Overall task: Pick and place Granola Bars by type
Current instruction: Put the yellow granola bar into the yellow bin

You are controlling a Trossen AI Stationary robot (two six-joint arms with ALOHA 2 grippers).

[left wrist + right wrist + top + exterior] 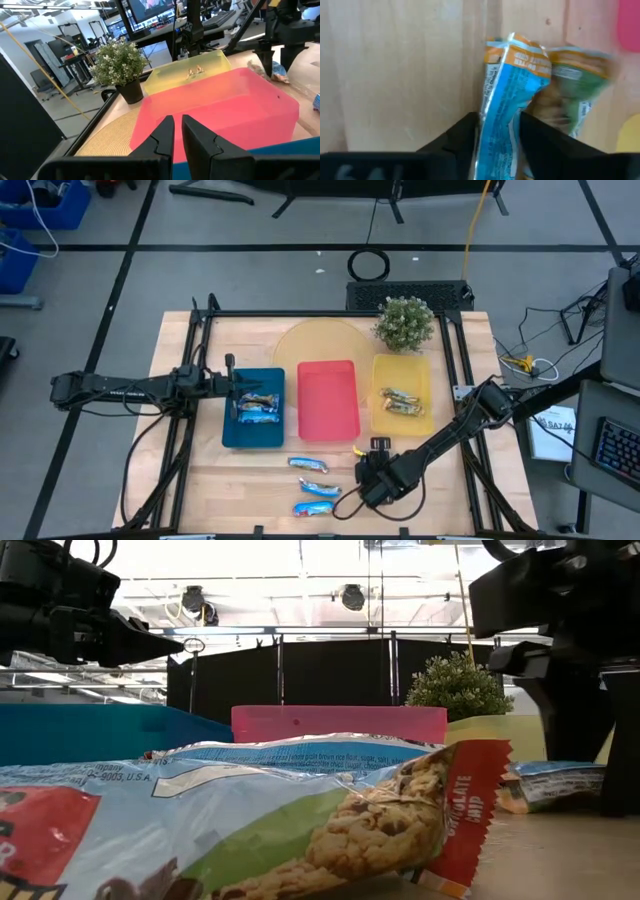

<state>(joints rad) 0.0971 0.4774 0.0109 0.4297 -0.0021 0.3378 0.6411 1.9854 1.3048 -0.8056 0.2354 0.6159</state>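
While the left gripper hangs narrowly parted and empty over the blue tray, a blue granola bar lies between the closing fingers of the right gripper near the tabletop's front; the blue tray lies to its left.

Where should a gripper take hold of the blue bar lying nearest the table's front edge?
Across its narrow middle, from straight above: the bar lies flat on the table with both long sides free, while its crimped ends look thin and would likely fold.
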